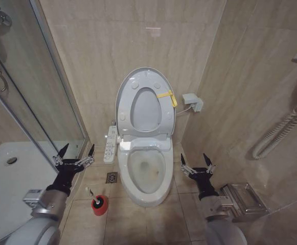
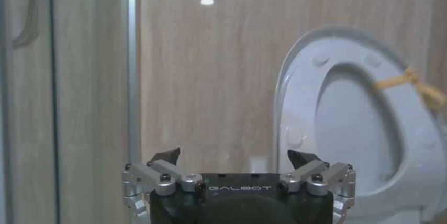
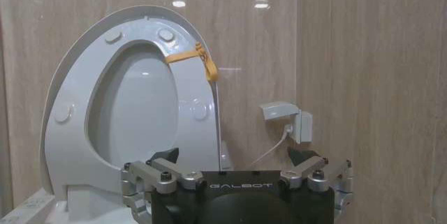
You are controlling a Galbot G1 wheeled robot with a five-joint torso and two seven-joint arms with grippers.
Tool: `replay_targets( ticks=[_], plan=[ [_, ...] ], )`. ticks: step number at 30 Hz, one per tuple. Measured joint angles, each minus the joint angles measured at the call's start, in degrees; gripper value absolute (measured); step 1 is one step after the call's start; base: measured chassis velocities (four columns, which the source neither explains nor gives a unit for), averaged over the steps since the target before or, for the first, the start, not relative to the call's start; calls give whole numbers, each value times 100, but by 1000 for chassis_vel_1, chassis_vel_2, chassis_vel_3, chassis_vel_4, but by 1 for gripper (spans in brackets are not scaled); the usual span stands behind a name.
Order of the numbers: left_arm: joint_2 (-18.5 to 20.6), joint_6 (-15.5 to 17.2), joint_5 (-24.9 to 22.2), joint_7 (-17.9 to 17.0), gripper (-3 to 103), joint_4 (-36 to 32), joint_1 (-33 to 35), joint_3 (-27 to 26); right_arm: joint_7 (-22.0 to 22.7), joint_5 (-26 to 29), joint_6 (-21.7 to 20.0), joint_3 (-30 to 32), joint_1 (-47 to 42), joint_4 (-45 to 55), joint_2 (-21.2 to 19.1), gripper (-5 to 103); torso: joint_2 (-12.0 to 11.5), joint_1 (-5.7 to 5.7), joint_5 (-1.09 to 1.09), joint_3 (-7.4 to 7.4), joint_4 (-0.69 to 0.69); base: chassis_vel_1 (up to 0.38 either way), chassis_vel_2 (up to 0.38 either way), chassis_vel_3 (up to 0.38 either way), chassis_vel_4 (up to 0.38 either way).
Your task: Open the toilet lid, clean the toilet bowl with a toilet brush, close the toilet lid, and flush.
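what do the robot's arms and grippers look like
Both arms are glossy light grey with rounded shells and silver metal wrist blocks. The left gripper and right gripper are alike: black body, silver bolted linkages, pointed black fingertips. White "GALBOT" lettering marks the black body in the wrist views.

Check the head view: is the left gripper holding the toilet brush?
No. The left gripper hangs open and empty beside the toilet bowl, while the toilet brush sits in its red holder on the floor.

White toilet lid [image 1: 145, 108] showing a yellow tag [image 1: 167, 96], white toilet bowl [image 1: 148, 172] looking faintly brown-stained, red holder cup [image 1: 99, 203] standing out, beige wall tiles [image 1: 97, 46] gleaming
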Motion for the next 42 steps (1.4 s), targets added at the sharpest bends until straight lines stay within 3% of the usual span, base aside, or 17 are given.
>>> replay_targets(
  ticks=[5,23,35,42],
  plan=[
    [-12,-177,21,-8,100,318,-45,39,-1,0,0,0,1,0,0,100,0,0,2,0,0,0,0,0,0],
    [-156,-1633,146,6,100,2936,-582,440,0,0,0,0,0,0,0,100,0,0,-1,0,0,0,0,0,0],
    [-152,-1681,175,-7,100,2872,-522,445,-1,0,0,0,0,0,0,100,0,0,0,0,0,0,0,0,0],
    [-67,-1459,333,-142,100,1604,50,326,0,0,0,0,0,-1,0,100,0,0,2,0,0,0,0,0,0]
  ],
)
